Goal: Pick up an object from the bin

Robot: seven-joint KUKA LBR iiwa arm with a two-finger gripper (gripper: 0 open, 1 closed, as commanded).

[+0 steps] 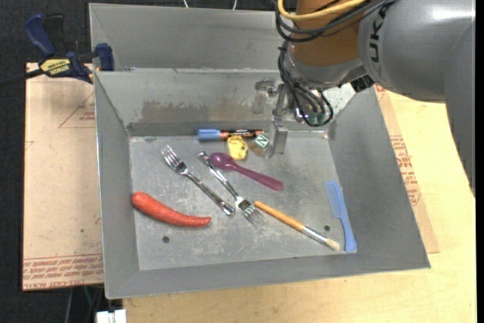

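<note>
Presently I log one grey metal bin [363, 163] with eight loose items, all placed against the purple plastic spoon [243, 171] lying mid-floor. The gripper: hanging from the arm's orange-covered wrist, low over the floor just behind and right of the spoon; I cannot tell whether it is apart or together. Item one: a small green-and-white piece [262, 140], just behind the spoon and just beside the gripper tip, the thing nearest it. Item two: a small yellow lump [238, 150], close behind the spoon's bowl. Item three: a marker with a blue cap and orange body [225, 135], behind the spoon along the foot of the back wall. Items four and five: two metal forks [198, 182], [227, 187], left of the spoon, the nearer one beside its bowl. Item six: a red chilli-shaped piece [171, 212], front-left, well apart. Item seven: an orange-handled brush [296, 224], in front. Item eight: a blue plastic comb [340, 216], front-right.
</note>
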